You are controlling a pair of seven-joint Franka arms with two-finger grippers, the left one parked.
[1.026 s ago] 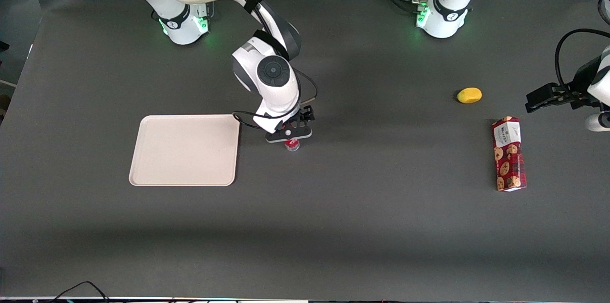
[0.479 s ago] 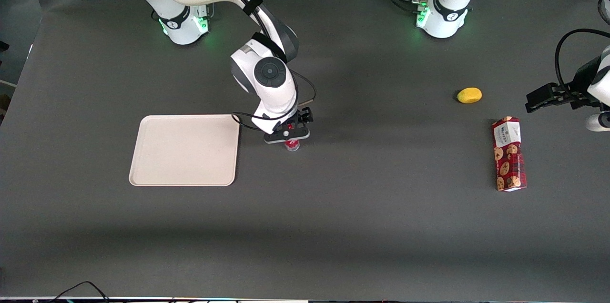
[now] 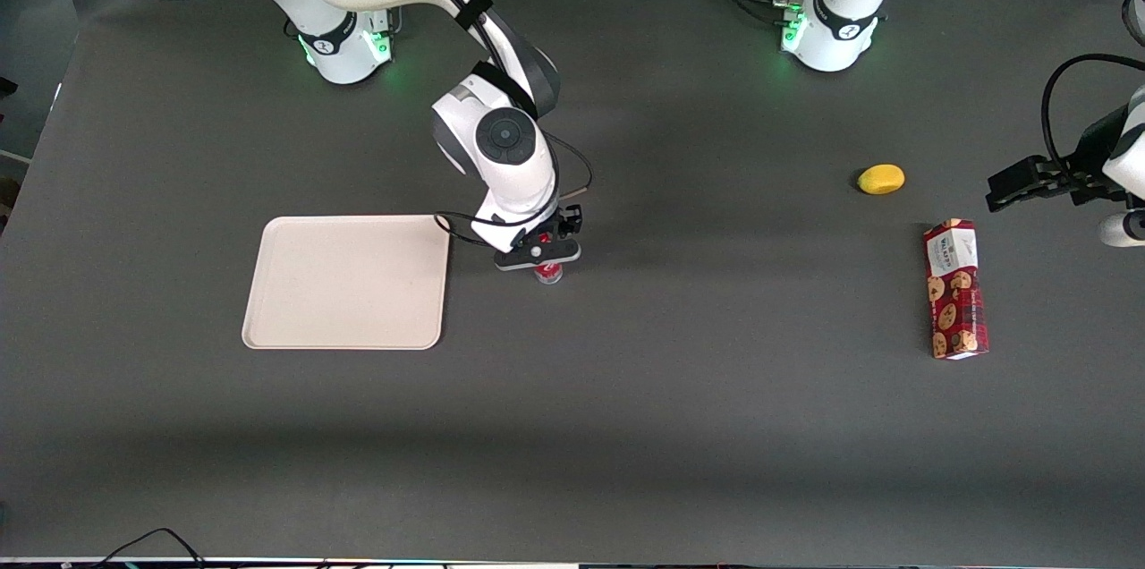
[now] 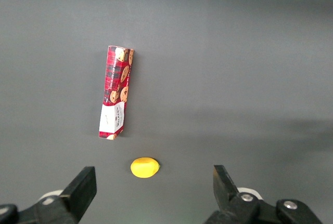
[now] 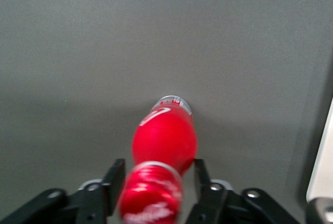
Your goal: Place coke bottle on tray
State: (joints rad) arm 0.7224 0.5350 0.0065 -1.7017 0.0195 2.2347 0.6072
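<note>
Coke bottle (image 5: 162, 146) upright on dark table (image 3: 680, 426), just beside cream tray (image 3: 347, 281), toward parked arm's end from it, not on it. Gripper (image 3: 540, 254) down over bottle; fingers (image 5: 112, 180) flanking the neck just under red cap, a slim gap visible each side, so narrow but apparently not clamped yet. Versus a second ago: wrist shifted slightly toward tray, gripper nudged the same way; bottle base unmoved, silvery base on table. Reads as fingers already closing, grasp not confirmed. Tray bare, so placement entirely pending: finish closing, lift, short sideways carry over low rim, set down. Risk: slim tall bottle, high grip near cap, could tip or swing. Yellow lemon-like fruit (image 3: 881, 179) and cookie carton (image 3: 955, 290) well apart, toward parked arm's end; no obstruction.
</note>
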